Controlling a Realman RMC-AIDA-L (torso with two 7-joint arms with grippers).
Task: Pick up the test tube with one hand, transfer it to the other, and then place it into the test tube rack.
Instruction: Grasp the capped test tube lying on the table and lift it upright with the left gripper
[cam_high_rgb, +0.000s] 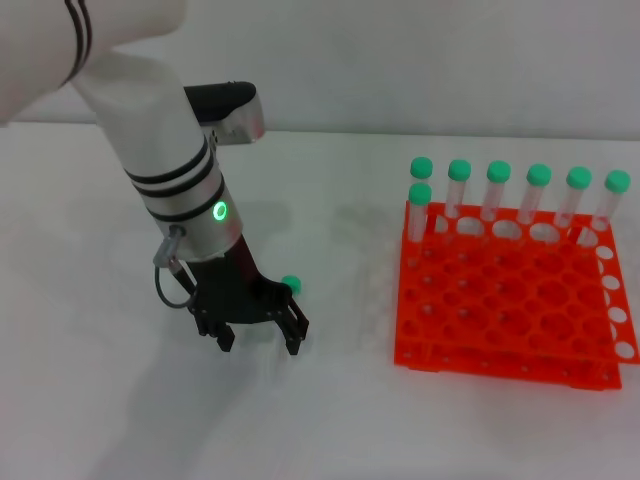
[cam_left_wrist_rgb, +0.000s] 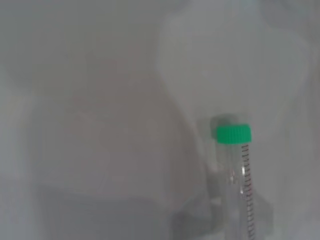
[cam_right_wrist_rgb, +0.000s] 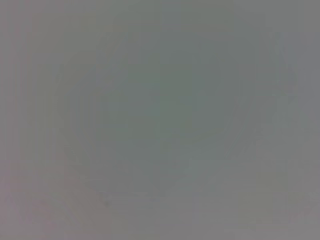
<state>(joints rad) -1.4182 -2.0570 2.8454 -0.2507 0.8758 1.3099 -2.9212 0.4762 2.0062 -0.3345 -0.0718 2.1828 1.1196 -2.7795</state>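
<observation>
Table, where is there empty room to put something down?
The table is bare along the near edge, in front of the left gripper and the rack. The strip between gripper and rack is also bare. Crowded: the rack's far row, packed with green-capped tubes, and under the gripper, where the test tube lies.

Left claw hangs low, fingers spread, pointing down.

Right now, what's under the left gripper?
The test tube lies on the white table beneath the open left gripper. Only its green cap shows in the head view; the claw covers its body.
</observation>
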